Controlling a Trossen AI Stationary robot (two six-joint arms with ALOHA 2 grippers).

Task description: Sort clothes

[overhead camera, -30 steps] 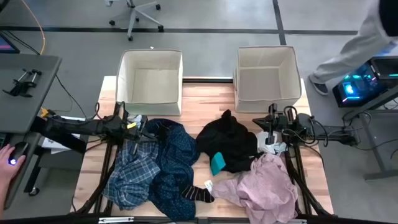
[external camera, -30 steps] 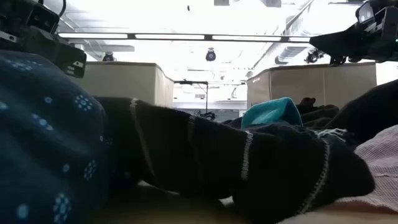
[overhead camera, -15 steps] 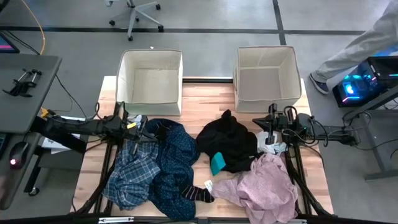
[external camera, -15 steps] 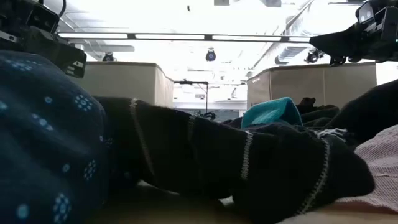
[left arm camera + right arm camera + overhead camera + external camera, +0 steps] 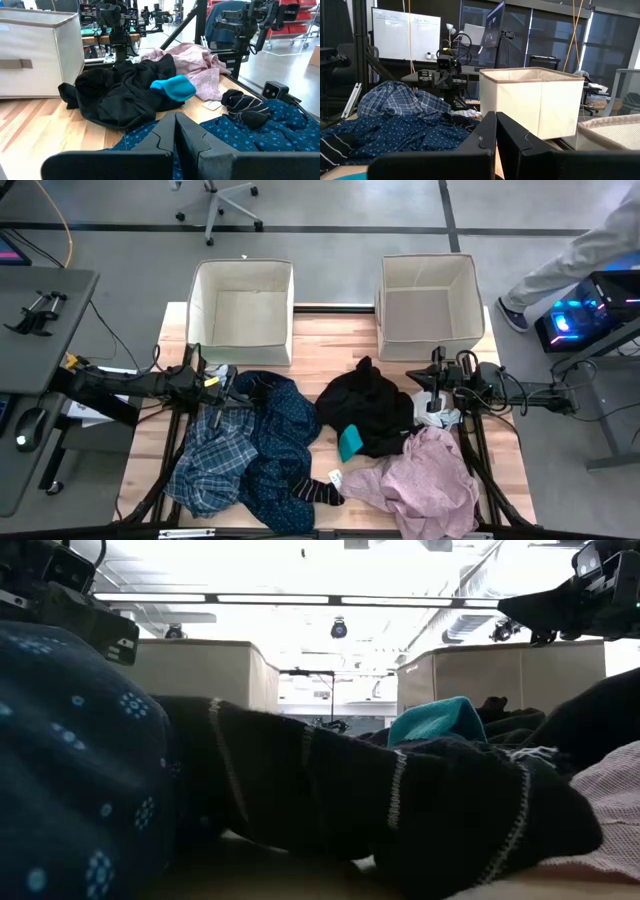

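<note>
The clothes lie in a heap on the wooden table (image 5: 330, 330). A blue-white plaid shirt (image 5: 208, 465) and a dark navy patterned shirt (image 5: 270, 445) lie at the left. A black garment (image 5: 368, 412) is in the middle, with a teal sock (image 5: 350, 443) at its near edge. A pale pink garment (image 5: 420, 480) is at the near right, and a dark striped sock (image 5: 315, 490) lies on the navy shirt. My left gripper (image 5: 175, 127) is shut and empty above the navy shirt's far left part. My right gripper (image 5: 495, 125) is shut and empty at the right, beside the black garment.
Two beige fabric boxes stand at the table's far edge, one left (image 5: 241, 310) and one right (image 5: 428, 305). A small white cloth (image 5: 440, 418) lies under my right arm. A person (image 5: 580, 255) stands beyond the table's far right.
</note>
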